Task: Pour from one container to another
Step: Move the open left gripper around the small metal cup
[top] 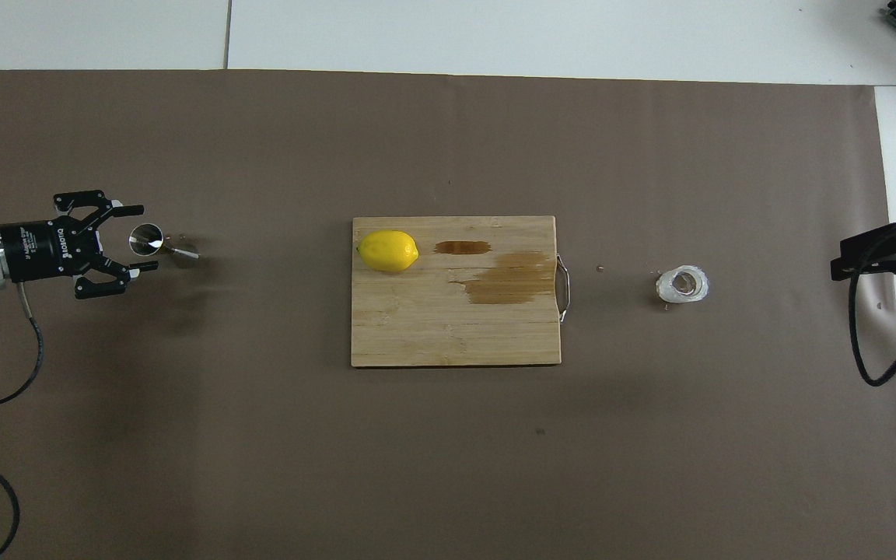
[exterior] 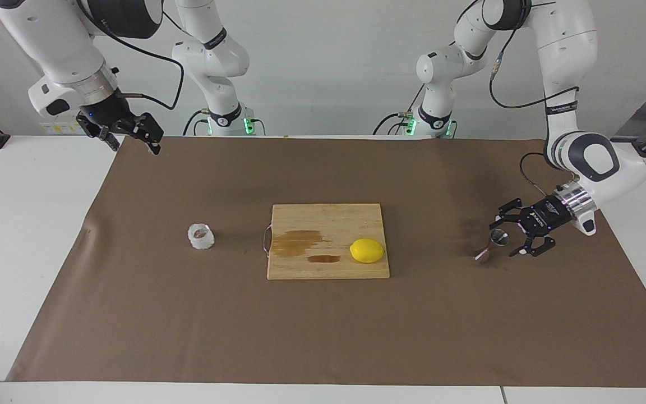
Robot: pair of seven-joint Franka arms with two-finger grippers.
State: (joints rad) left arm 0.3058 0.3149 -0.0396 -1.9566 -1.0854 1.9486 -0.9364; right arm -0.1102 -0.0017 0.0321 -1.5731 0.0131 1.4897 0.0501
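The steel jigger [exterior: 494,245] stands on the brown mat toward the left arm's end of the table; it also shows in the overhead view [top: 147,239]. My left gripper [exterior: 503,239] is low over the mat, lying sideways and open, with one finger on each side of the jigger's upper cone [top: 147,237]. The clear faceted glass cup [exterior: 201,236] stands alone on the mat toward the right arm's end [top: 682,285]. My right gripper [exterior: 135,145] waits raised and open over the mat's edge at its end of the table, apart from the cup.
A wooden cutting board [exterior: 328,216] with a wire handle lies at the middle of the mat [top: 417,334], between cup and jigger. A yellow lemon [exterior: 367,250] and two dark wet stains are on it. White table borders the mat.
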